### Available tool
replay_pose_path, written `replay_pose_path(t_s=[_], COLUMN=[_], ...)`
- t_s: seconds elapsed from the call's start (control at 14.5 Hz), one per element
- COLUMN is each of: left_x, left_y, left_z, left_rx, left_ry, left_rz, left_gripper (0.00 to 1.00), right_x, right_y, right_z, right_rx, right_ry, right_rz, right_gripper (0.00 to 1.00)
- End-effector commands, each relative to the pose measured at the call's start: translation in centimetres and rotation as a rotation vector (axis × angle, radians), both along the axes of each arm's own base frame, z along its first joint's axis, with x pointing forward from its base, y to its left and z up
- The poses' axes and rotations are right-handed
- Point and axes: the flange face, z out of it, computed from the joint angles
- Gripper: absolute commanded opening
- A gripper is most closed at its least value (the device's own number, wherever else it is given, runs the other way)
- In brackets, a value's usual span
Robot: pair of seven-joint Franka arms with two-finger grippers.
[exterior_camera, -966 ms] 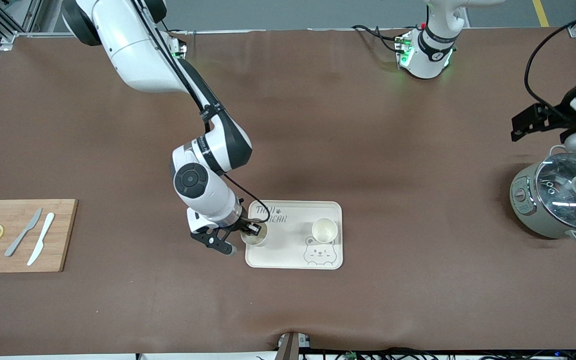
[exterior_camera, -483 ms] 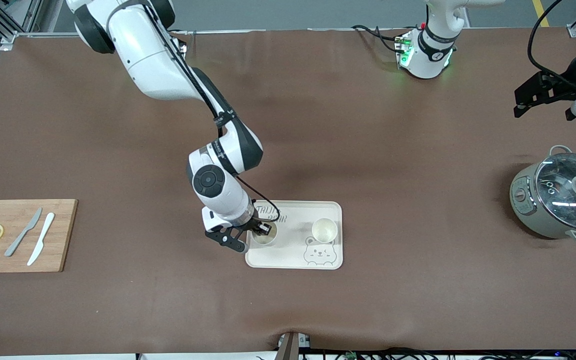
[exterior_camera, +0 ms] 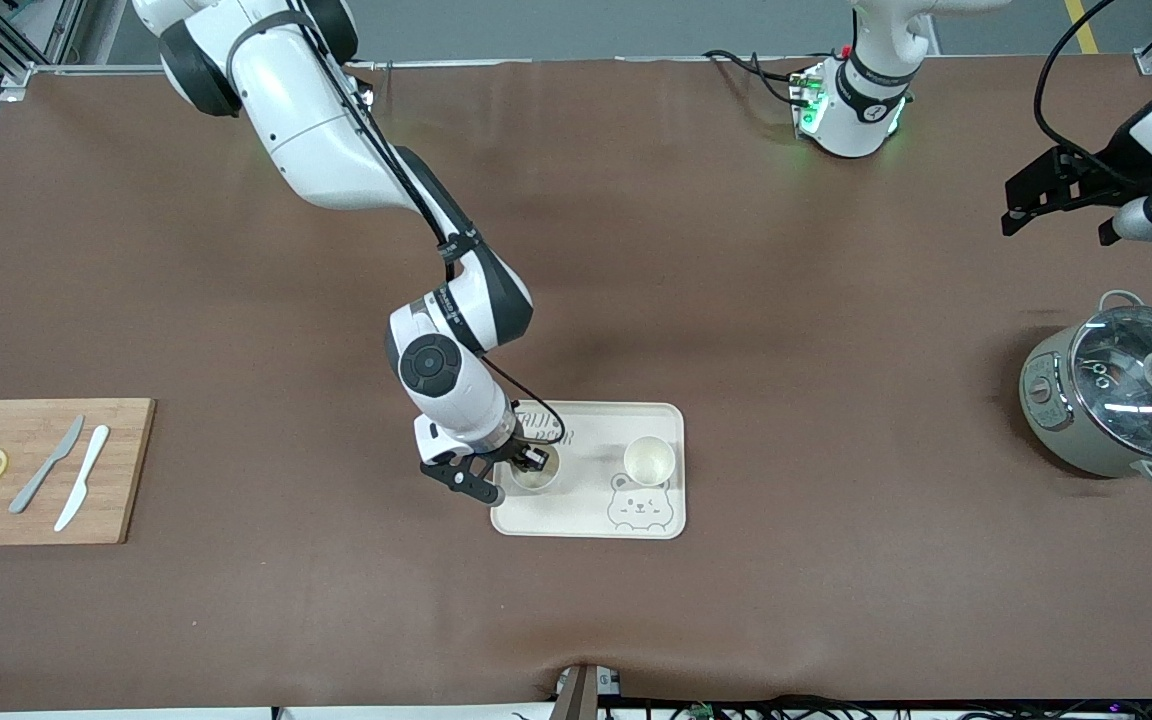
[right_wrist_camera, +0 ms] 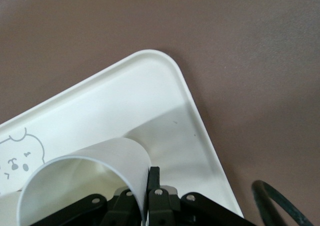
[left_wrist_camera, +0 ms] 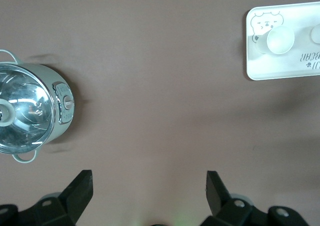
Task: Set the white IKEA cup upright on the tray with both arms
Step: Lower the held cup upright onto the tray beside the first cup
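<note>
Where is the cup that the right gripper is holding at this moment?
In the front view the held cup is over the tray, at the end toward the right arm, pinched at its rim by the right gripper; a second cup stands beside it on the tray.

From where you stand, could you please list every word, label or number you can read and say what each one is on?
"BEAR": printed on the tray beside the bear drawing, read in the left wrist view; the word before it is cut off at the frame edge there.
In the front view, the right arm covers part of the tray's lettering.
Markings on the cooker's control panel: too small to read.
</note>
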Motion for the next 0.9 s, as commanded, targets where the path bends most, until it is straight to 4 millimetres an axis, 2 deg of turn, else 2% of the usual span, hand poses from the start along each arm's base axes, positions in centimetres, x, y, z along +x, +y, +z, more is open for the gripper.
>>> replay_pose_path(t_s=[0.0, 0.28, 0.34, 0.48, 0.62, 0.69, 0.83], left_x=[0.29, -0.11, -0.14, -0.09, -0.06, -0.06, -0.05], left_y=[0.10, 0.30, 0.30, 0.63, 0.87, 0.83, 0.79], left_z=[-0.60, -1.25, -1.28, -1.20, -1.09, -1.02, -0.94], left_rx=[-0.010, 0.001, 0.001, 0.021, 0.109, 0.112, 0.109], left_ry=[0.012, 0.059, 0.062, 0.057, 0.046, 0.044, 0.042], left_rz=[-0.012, -0.030, -0.031, -0.029, -0.038, -0.039, -0.039], left_gripper=[1.00, 1.00, 1.00, 1.00, 1.00, 1.00, 1.00], right_x=[-0.11, -0.14, -0.08, -0.01, 0.02, 0.08, 0.14], right_y=[0.58, 0.56, 0.46, 0.36, 0.38, 0.29, 0.22], right_z=[-0.41, -0.64, -0.65, -0.65, -0.57, -0.57, -0.45], right_rx=[-0.005, -0.007, -0.007, -0.006, -0.005, -0.005, -0.007], right_ry=[-0.015, -0.012, -0.012, -0.011, -0.013, -0.013, -0.016], right_rz=[-0.011, -0.011, -0.012, -0.015, -0.015, -0.015, -0.013], right_gripper=[0.00, 0.00, 0.08, 0.79, 0.84, 0.99, 1.00])
